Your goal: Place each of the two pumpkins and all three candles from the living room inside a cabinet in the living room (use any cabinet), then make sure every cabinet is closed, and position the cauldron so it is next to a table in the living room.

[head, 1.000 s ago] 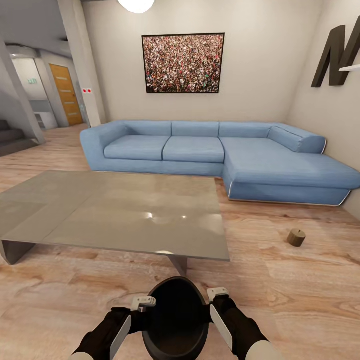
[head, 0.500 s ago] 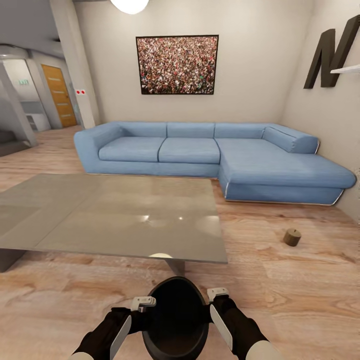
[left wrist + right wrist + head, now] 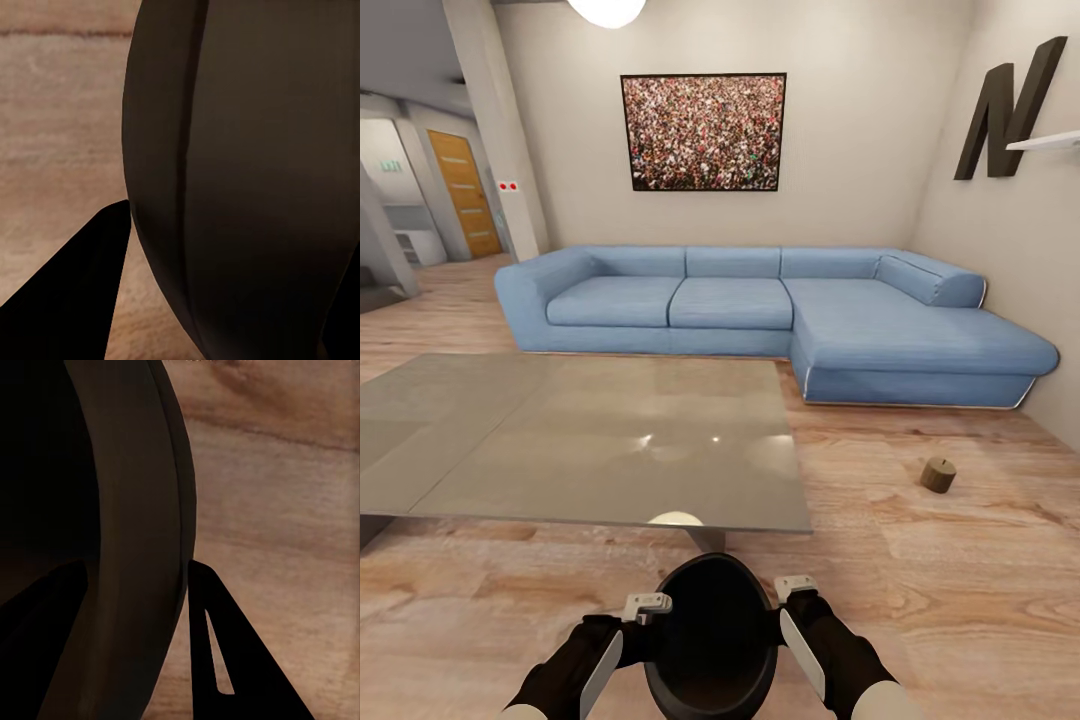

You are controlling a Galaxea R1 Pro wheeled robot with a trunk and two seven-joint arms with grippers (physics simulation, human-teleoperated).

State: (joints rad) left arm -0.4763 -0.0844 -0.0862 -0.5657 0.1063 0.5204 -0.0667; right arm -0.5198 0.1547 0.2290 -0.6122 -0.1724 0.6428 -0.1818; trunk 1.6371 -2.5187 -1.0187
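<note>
Cauldron [image 3: 712, 640] clamped between both grippers' fingers as before, grey table [image 3: 590, 440] now nearer

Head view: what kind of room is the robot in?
It looks like a living room. There is a big blue corner sofa, a low grey coffee table in front of it, and a framed picture on the wall above the sofa.
</note>
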